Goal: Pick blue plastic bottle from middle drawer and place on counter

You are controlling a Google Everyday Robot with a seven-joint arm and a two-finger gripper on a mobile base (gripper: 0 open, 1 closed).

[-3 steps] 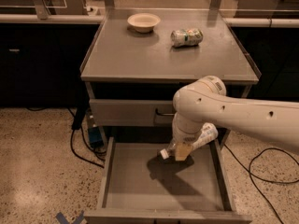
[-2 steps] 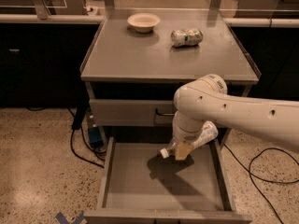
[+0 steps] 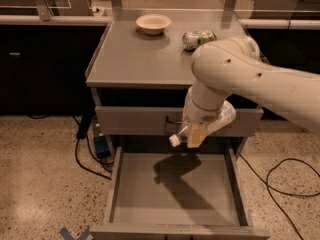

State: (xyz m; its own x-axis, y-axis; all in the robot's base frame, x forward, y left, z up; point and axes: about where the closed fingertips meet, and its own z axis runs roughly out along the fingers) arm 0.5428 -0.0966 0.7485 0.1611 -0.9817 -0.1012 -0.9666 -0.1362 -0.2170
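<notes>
My gripper (image 3: pixel 196 133) hangs from the white arm above the back of the open middle drawer (image 3: pixel 175 189). It is shut on the blue plastic bottle (image 3: pixel 210 125), a clear bottle held tilted, with its white cap (image 3: pixel 174 141) pointing down to the left. The bottle is lifted well above the drawer floor, in front of the closed upper drawer front. The drawer floor is bare apart from the arm's shadow. The counter (image 3: pixel 140 59) is the flat grey cabinet top above and behind the gripper.
A cream bowl (image 3: pixel 153 23) and a dented green-and-white can (image 3: pixel 198 38) sit at the back of the counter. The closed upper drawer front (image 3: pixel 135 121) is above the open drawer. Black cables (image 3: pixel 85 154) lie on the speckled floor on both sides.
The arm has risen, lifting the bottle from low in the drawer up to the level of the upper drawer front. The bowl and can have not moved.
</notes>
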